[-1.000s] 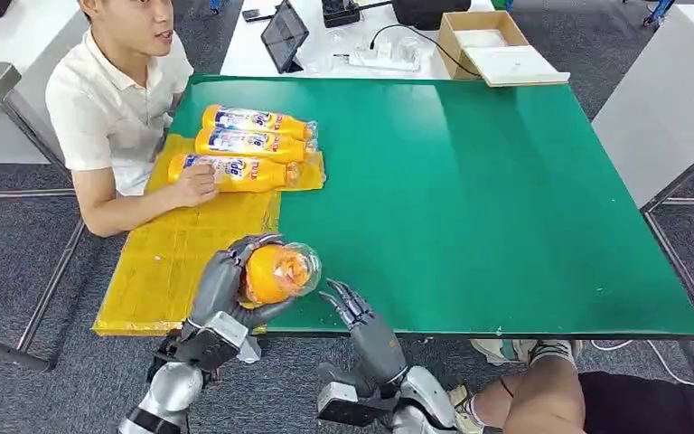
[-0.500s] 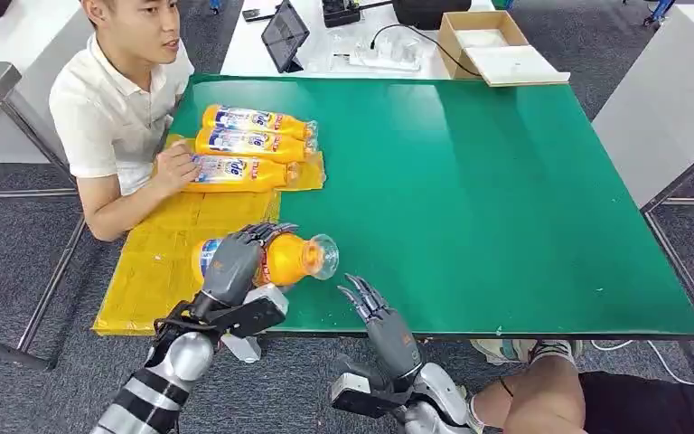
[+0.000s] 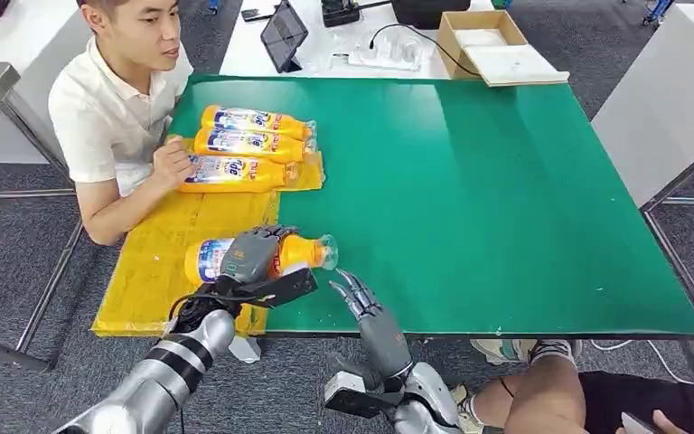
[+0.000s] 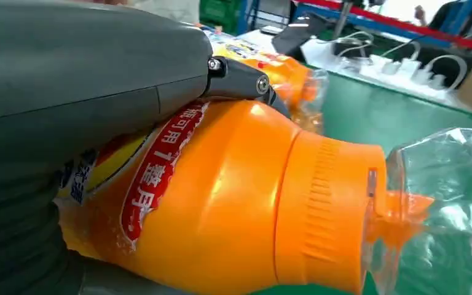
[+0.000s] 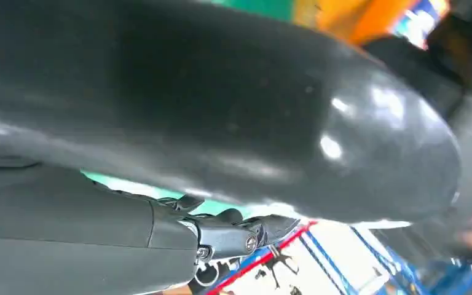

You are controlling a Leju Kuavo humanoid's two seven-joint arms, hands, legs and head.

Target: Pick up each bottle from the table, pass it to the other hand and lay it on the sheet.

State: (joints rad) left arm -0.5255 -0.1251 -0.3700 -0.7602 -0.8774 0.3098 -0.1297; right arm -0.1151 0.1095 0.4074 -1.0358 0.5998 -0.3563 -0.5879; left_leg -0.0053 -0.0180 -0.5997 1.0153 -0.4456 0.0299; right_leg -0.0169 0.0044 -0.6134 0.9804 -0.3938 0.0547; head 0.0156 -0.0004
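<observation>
Over the last sec the left robot hand [image 3: 251, 256] has swung the bottle [image 3: 267, 256] from cap-toward-camera w/ its base up off the counter to nearly flat, lying sideways, base over the yellow sheet [image 3: 158, 271] and clear-wrapped cap poking out over the green counter [image 3: 506, 199]. So the pass is done & this reads as the lay-down step; release looks close, though I can't tell if the bottle is touching the sheet yet. Left robot hand wraps the bottle's body, fingers over the top; wrist view shows the thumb pressed along the label. Right robot hand [image 3: 361, 303] is at the near counter edge, just beside the cap, fingers spread, holding nothing. Person at the far-left side has shifted a hand [image 3: 173, 165] along the nearest laid bottle. Count: 4 bottles total, 3 in a row [image 3: 248, 145] at the sheet's far end, 1 in hand. 1 sheet. 2 robot hands. None left waiting on the green, so prob. the last one.
</observation>
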